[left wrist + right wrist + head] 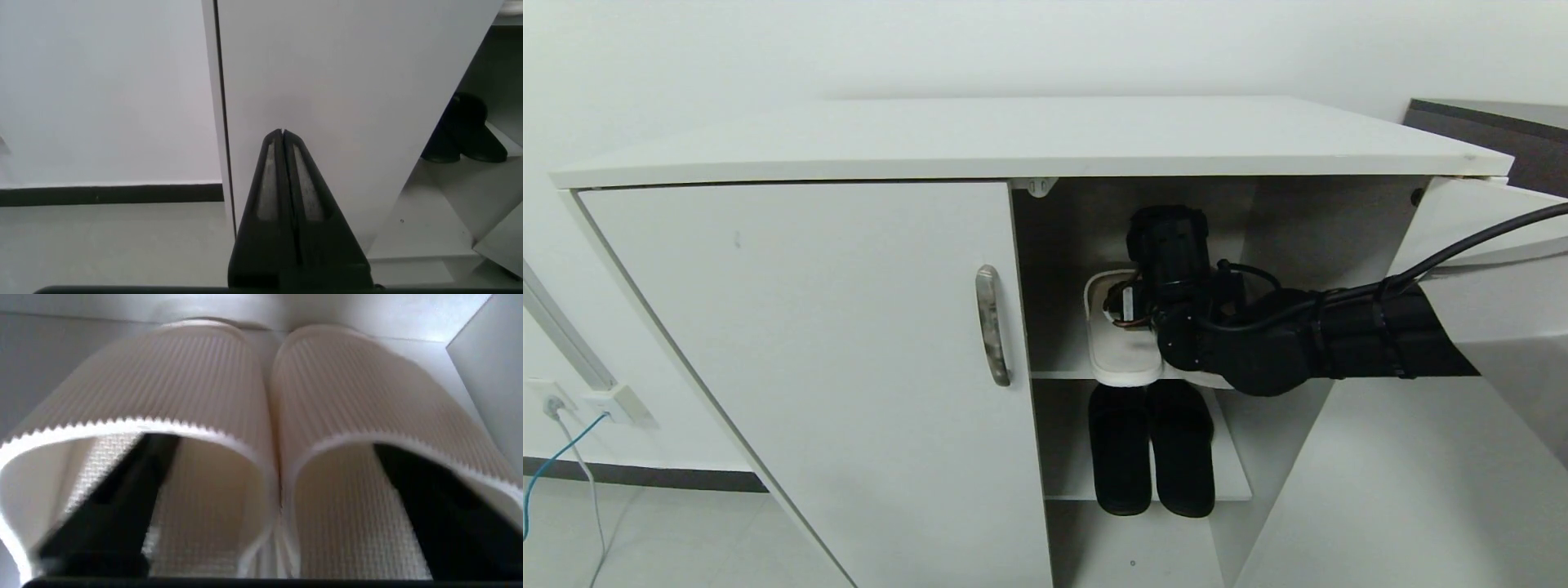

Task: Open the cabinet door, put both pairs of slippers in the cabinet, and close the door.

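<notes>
**Nearly done, by the look of it**

Closest to me, my left fingers point(270, 188) are pressed flat together with nothing between them. They point level in front of the closed left door point(809, 343), well above the floor point(106, 237).

My right arm reaches through the open side of the cabinet point(1029, 135) at the level of the upper shelf point(1054, 351). There my right fingers point(106, 506) are spread apart, one tucked into the mouth of each of the white slippers point(204, 384). They are not pinching anything that I can see. The pair lies side by side, touching, toes pointing to the back wall, with the heels hanging a little over the front edge of the shelf.

Below them, the black slippers point(1152, 449) sit side by side on the lower shelf point(1233, 482), their heels also jutting past its front edge. The right door point(1388, 482) stands swung wide open, off to my right.

My reading is that the door is opened and the black pair is stowed. The white pair is on its shelf but my arm is not yet clear of it. I may want to nudge the white pair deeper so the heels do not catch the door. What is left is to draw my right arm out without dragging the slippers along, then swing the right door shut.
</notes>
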Available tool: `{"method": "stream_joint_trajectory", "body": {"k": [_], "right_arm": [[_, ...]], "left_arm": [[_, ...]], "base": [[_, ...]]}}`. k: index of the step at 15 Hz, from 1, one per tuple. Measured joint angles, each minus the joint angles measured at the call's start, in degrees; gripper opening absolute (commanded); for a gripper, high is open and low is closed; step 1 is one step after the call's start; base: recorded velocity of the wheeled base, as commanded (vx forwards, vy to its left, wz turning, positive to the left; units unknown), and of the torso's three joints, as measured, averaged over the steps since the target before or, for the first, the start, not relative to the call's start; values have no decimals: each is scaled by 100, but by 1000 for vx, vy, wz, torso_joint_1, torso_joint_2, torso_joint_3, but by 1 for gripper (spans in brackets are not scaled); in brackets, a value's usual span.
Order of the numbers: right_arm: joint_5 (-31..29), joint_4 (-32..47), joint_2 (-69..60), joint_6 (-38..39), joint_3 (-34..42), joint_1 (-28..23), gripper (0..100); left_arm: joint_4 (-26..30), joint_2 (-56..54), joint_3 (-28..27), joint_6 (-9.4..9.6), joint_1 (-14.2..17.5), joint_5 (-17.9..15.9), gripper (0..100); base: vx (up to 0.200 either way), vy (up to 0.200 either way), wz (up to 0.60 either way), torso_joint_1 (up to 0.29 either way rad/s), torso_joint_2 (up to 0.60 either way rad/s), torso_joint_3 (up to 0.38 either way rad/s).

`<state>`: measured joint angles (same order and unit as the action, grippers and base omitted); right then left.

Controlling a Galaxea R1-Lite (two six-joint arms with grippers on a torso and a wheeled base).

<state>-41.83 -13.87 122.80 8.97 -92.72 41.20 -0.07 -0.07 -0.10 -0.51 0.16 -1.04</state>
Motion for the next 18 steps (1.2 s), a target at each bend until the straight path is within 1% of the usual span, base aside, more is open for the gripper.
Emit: {"method": "stream_joint_trajectory", "body": {"k": [4,7,13,18], "right_arm": [[0,-20,-297,28,400,99,100],[0,-29,-684,55,890,278,100],[30,-219,-1637,301,2128,733,100],[397,-266,-2625,553,3294,1303,100]], "left_arm": [[0,0,0,0,0,-2,0],[0,0,0,0,0,-5,0],[0,0,0,7,-2,-5,0],[0,0,0,11,0,-9,0]], "base": [[0,0,0,0,0,0],[0,0,0,0,0,0],[0,0,0,0,0,0],[0,0,0,0,0,0]]}}
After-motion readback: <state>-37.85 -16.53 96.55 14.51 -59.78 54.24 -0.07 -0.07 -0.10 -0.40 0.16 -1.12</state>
